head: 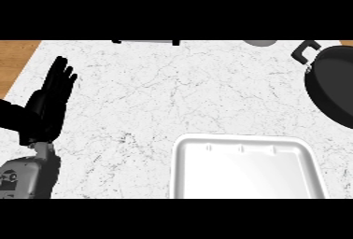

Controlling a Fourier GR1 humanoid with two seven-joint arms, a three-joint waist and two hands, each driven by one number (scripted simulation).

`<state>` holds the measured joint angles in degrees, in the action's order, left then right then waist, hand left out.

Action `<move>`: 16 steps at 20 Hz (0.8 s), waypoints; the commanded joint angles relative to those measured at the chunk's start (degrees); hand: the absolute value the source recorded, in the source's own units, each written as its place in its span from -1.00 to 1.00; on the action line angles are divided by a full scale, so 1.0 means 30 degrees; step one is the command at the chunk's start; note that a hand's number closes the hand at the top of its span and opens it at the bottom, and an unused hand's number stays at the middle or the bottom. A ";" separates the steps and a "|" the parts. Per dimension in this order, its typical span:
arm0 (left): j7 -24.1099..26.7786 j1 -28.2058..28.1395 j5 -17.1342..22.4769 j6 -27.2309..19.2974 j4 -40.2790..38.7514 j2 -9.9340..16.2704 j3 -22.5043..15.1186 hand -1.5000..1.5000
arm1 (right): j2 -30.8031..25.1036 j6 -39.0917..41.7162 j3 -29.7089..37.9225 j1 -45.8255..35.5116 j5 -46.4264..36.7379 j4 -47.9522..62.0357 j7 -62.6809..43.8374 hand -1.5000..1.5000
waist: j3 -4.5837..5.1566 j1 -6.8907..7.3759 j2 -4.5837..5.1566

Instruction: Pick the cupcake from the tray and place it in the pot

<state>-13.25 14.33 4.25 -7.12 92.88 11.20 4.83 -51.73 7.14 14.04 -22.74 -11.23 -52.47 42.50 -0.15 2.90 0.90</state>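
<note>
Head view, looking steeply down on the white marbled worktop [172, 93].

Left hand [50, 100] sits at about 9 o'clock near the left edge, fingers [60, 74] straight and pointing up toward 12, close together rather than splayed, holding nothing. It is resting, with its grey forearm [31, 175] coming in from 7 o'clock.

Right hand: does not show anywhere in this view.

White tray [186, 168] at about 5 o'clock, lower centre-right, cut off by the lower edge. Rounded corners, raised rim, three small notches along its far wall. Its inside shows only bare white surface.

Cupcake: can't see it. It is not on the tray, not on the visible worktop, and not in the left hand. Where it is, I cannot tell.

Black pot [334, 88] at 3 o'clock, cropped by the right edge, so only its left part shows. Black handle [305, 50] sticks out toward 11 o'clock. The visible part of its interior is plain dark; the rest is out of frame.

Pot and tray are apart, with bare worktop between them.

At 12 o'clock along the far edge there is a grey object with dark ends [144, 41], and a small grey rounded thing [260, 43] toward 1 o'clock. Both are too cropped to identify. A wood-coloured strip [17, 56] shows at 10 o'clock beyond the worktop's corner.
</note>
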 commanded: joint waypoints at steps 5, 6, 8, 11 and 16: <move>0.0418 -0.1146 -0.0117 0.0324 0.0416 -0.0033 -0.0161 0.00 | 0.1237 -0.4248 -0.1172 -0.3651 -0.3824 0.7332 0.3565 1.00 | -0.0035 0.0316 0.0086; -0.0258 0.0221 -0.0252 -0.0274 0.0149 -0.0399 -0.0306 0.00 | 0.1839 -0.4702 -0.1618 -0.4339 -0.4320 0.7885 0.3255 1.00 | -0.0042 0.0298 0.0138; 0.0191 0.0102 0.0478 0.0387 -0.0332 -0.0107 0.0288 0.00 | 0.1784 -0.3597 -0.1770 -0.5345 -0.4501 0.9538 0.3312 1.00 | -0.0024 0.0206 0.0106; 0.0150 -0.0062 -0.0051 0.0066 0.0096 -0.0317 -0.0170 0.00 | 0.1708 -0.2584 -0.2024 -0.6074 -0.4914 1.1229 0.1796 -1.00 | -0.0049 0.0506 0.0211; 0.0355 0.0698 0.0292 0.0452 -0.0478 0.0082 0.0308 0.00 | 0.2270 0.1280 -0.2541 -0.7461 -0.4960 1.2549 0.2762 -1.00 | -0.0051 0.0465 0.0268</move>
<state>-12.88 15.14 4.53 -6.48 92.42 10.82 4.94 -45.30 4.29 7.46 -42.03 -25.40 -18.69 49.47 -0.29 4.12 1.50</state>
